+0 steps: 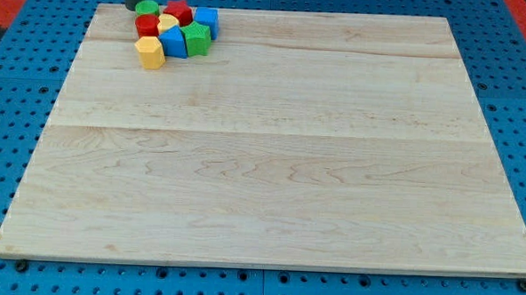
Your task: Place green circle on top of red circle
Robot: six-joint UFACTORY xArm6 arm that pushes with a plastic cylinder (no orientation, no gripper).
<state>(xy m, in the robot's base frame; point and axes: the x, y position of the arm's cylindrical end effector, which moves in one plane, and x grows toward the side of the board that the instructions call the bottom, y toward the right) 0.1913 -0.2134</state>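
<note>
You'll read no writing anywhere. Your rig carries no claw; my tip [131, 7] touches the green circle [147, 8], which abuts the red circle [146, 24] in the cluster near the worktop [271, 166] top-left edge. Bare wood spreads toward the view's right and bottom.
</note>
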